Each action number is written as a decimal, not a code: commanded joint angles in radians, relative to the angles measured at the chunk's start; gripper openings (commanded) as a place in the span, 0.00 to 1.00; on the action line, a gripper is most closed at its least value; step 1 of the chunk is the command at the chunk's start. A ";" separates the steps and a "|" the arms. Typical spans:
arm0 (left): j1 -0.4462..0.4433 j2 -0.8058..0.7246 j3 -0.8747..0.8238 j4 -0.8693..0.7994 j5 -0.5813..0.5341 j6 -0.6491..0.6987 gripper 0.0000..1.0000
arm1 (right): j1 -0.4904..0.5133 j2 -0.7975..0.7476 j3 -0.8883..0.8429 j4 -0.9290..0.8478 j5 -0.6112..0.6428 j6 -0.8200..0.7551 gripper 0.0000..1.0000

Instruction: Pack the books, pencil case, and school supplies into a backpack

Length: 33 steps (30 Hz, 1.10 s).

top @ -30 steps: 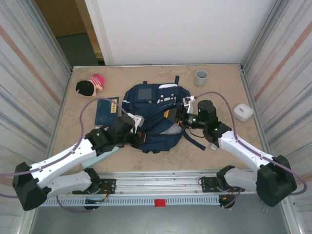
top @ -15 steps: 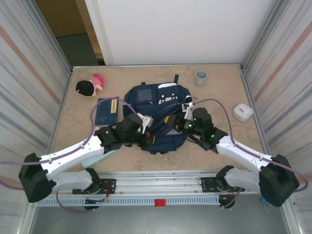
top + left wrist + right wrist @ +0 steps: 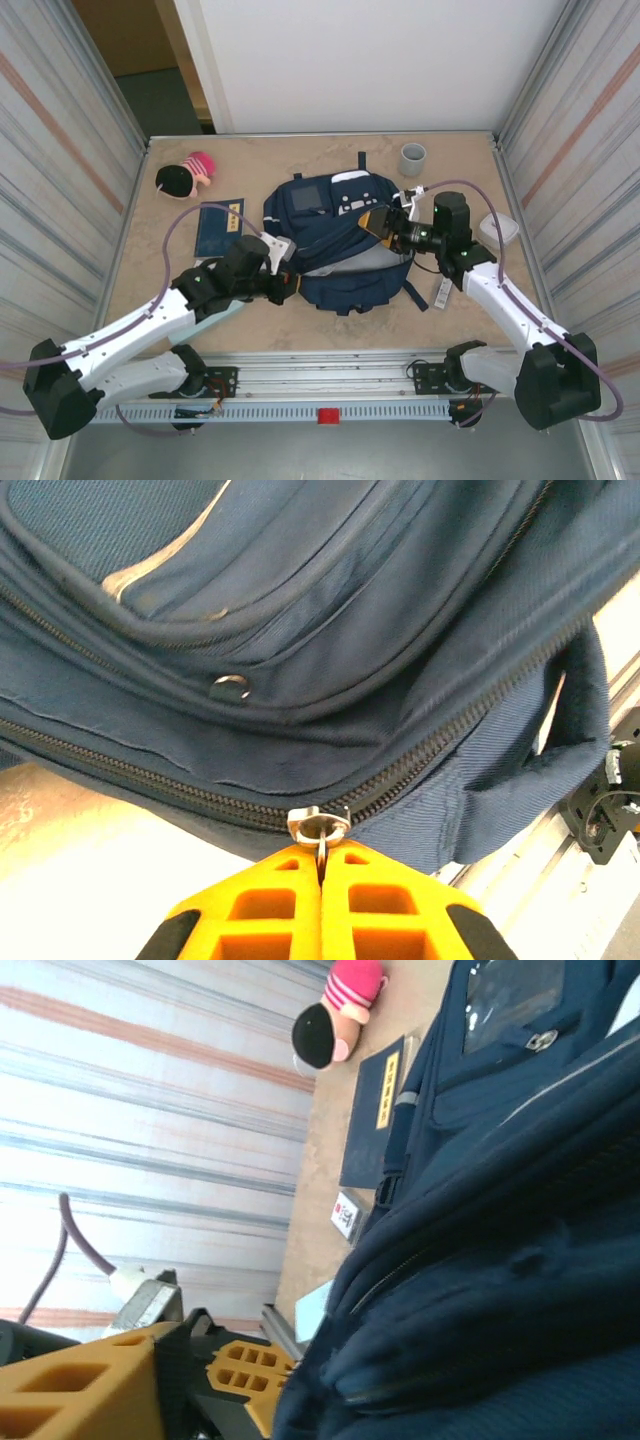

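Now, left end effector: you have it pinched narrow, both orange fingers closed on the metal zip pull.
Zip pull: it sits at the fingertips, on the zipper line along the backpack's near-left edge.
Backpack: it lies flat on the table between your two end effectors, front pocket facing up, touching the left one.
Right end effector: it is at the backpack's right side, up near the white patches. In the wrist view one orange finger stands far off at the lower left with navy fabric across the rest, so the jaws are wide. You cannot tell whether the fabric is touched.
Book: it lies flat to the far left of the left end effector, yellow strip up, apart from the backpack.
Pencil case: a pale corner shows behind the left end effector, mostly under that arm.
Supplies: one small white piece lies on the near side of the right end effector, beside a strap.
Cup: it stands upright beyond the right end effector.
White box: it sits just right of the right end effector, partly hidden by the arm.
Doll: it is far beyond the left end effector, past the book.
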 commanded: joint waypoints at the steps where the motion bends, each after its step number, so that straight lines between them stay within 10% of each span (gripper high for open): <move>1: -0.002 0.023 0.002 0.132 0.071 -0.028 0.00 | 0.113 -0.059 -0.100 0.200 0.168 0.195 0.77; 6: -0.036 0.086 0.051 0.154 0.078 -0.009 0.00 | 0.318 -0.148 -0.147 0.175 0.510 0.205 0.78; 9: -0.039 0.095 0.049 0.145 0.054 -0.007 0.00 | 0.322 -0.142 -0.123 0.123 0.517 0.165 0.50; 14: -0.020 0.068 0.047 0.027 -0.076 0.034 0.00 | 0.187 -0.125 -0.036 0.006 0.258 0.025 0.16; 26: 0.168 0.027 -0.073 0.098 -0.176 0.106 0.00 | -0.084 0.021 0.432 -0.444 -0.361 -0.395 0.10; 33: 0.235 0.171 -0.100 0.250 -0.273 0.105 0.00 | -0.087 0.068 0.591 -0.499 -0.476 -0.443 0.10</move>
